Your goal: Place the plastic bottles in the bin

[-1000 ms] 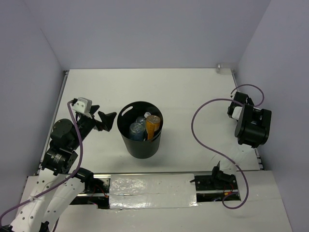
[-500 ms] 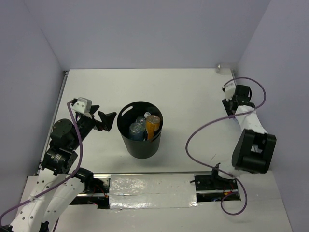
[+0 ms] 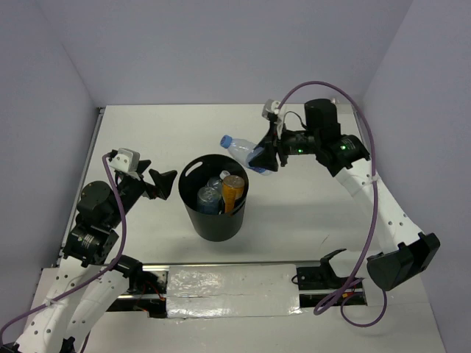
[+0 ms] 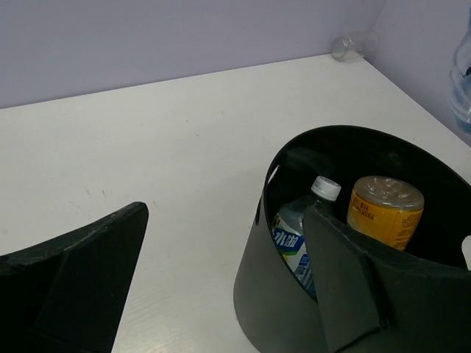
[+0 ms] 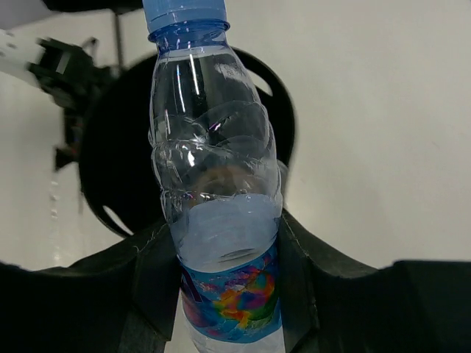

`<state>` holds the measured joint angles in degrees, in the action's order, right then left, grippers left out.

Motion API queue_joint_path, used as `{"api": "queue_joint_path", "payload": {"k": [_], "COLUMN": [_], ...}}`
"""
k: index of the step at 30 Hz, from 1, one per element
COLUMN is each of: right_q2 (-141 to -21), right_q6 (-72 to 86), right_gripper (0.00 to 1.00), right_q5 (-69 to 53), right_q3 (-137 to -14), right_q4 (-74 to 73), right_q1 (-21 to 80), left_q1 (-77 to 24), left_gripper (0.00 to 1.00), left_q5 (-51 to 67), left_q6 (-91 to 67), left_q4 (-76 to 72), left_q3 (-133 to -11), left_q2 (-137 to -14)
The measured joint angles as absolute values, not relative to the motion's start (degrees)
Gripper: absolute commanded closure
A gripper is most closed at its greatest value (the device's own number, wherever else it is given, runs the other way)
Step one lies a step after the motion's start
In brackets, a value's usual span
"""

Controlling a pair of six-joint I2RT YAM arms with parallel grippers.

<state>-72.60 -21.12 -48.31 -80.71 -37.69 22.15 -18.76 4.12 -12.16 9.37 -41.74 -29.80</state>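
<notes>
Clear plastic bottle w/ blue cap and multicolour label (image 3: 246, 153) (image 5: 221, 213) is clamped in my R gripper (image 3: 266, 156) (image 5: 221, 254). Jaws are closed firm on its lower body at label height, w/ one finger (image 5: 151, 287) on each side, both pressing the plastic. Bottle is up in the air, off the table. In top view it lies nearly level, w/ cap pointing toward the table's left edge and base toward my wrist.

In top view its cap end shows just past the far-right rim of the black round plastic bin (image 3: 213, 224) (image 5: 103, 147). Can't tell if it hangs over the opening. In R wrist view the bin mouth and a handle slot show behind the bottle.

Bin stands upright, left of table's middle, closer to near edge than far. Inside it an orange plastic bottle (image 3: 232, 190) (image 4: 386, 209) sits on the right side. Just beside it, to the left, is a clear bottle w/ white cap and blue-green label (image 3: 218, 182) (image 4: 298, 235). More clear plastic lies next to that one, count unclear.

My L gripper (image 3: 156, 174) (image 4: 227, 213) has jaws spread wide, nothing btwn them. It sits just beside the bin's left side, toward table's left edge.

Small clear object (image 3: 335, 101) (image 4: 349, 48) lies at table's far right corner, too small to ID.
</notes>
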Motion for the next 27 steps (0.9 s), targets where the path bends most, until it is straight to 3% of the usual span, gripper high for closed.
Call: {"api": "queue_joint_path", "payload": {"k": [5, 8, 12, 22, 24, 27], "right_q2": [-77.08, -79.07, -81.65, -83.88, -83.88, -84.05], "right_q6": [-11.97, -7.64, -3.79, -0.08, 0.64, 1.67], "right_gripper": [0.78, 0.66, 0.34, 0.26, 0.18, 0.16], "right_q5": [-50.59, -50.26, -50.15, -51.13, -51.72, -52.84], "right_q3": [-81.95, -80.75, -80.66, -80.79, -80.79, -80.79], "right_q4": [-30.2, -25.63, -22.55, -20.08, -20.1, -20.08], "right_q1": [31.31, 33.74, 34.98, 35.64, 35.7, 35.94], "left_q1": [-18.76, -18.76, -18.76, -18.65, -18.61, -18.5], "left_gripper": [0.01, 0.01, 0.01, 0.01, 0.01, 0.01], "left_q5": [3.86, 3.84, 3.79, 3.64, 3.64, 3.66], "left_q6": [-12.14, -12.14, -12.12, -12.1, -12.12, -12.1], "left_q4": [9.39, 9.39, 9.37, 9.39, 9.39, 9.37], "left_q3": [-41.45, -41.45, -41.45, -41.45, -41.45, -41.45], "left_q2": [-29.69, -29.69, -29.69, -29.69, -29.69, -29.69]}}
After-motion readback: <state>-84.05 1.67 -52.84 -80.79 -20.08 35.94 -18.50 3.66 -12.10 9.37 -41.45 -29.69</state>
